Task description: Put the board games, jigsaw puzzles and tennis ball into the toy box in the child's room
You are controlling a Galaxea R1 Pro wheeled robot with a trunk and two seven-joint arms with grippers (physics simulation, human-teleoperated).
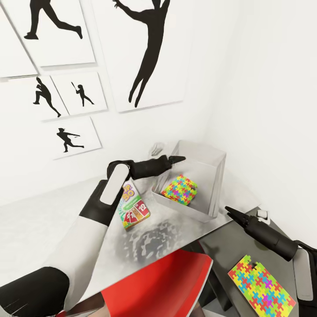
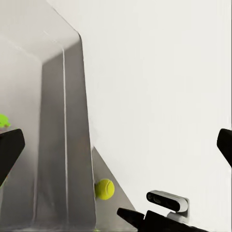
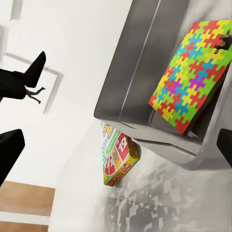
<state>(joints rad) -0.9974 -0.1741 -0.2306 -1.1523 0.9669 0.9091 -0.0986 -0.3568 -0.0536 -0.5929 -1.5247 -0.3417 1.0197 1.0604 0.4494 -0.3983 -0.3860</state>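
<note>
The pale grey toy box [image 1: 210,174] stands in the table's far corner with one bright jigsaw puzzle [image 1: 179,190] leaning inside it. My left gripper [image 1: 176,159] hovers open and empty over the box's left rim, toward the far side. The "SKIP BO" board game [image 1: 134,210] lies on the table [image 1: 53,220] just left of the box. A second jigsaw puzzle [image 1: 262,288] lies on the dark grey end section. My right gripper [image 1: 233,212] is open above that section, pointing at the box [image 3: 145,96]. The tennis ball [image 2: 104,189] rests against the box's outer wall [image 2: 77,159].
A red chair [image 1: 167,281] sits under the table's front edge. White walls close in behind and right of the box, with silhouette posters [image 1: 141,53] on the back wall. The small white item [image 1: 156,147] on my left arm is its wrist camera.
</note>
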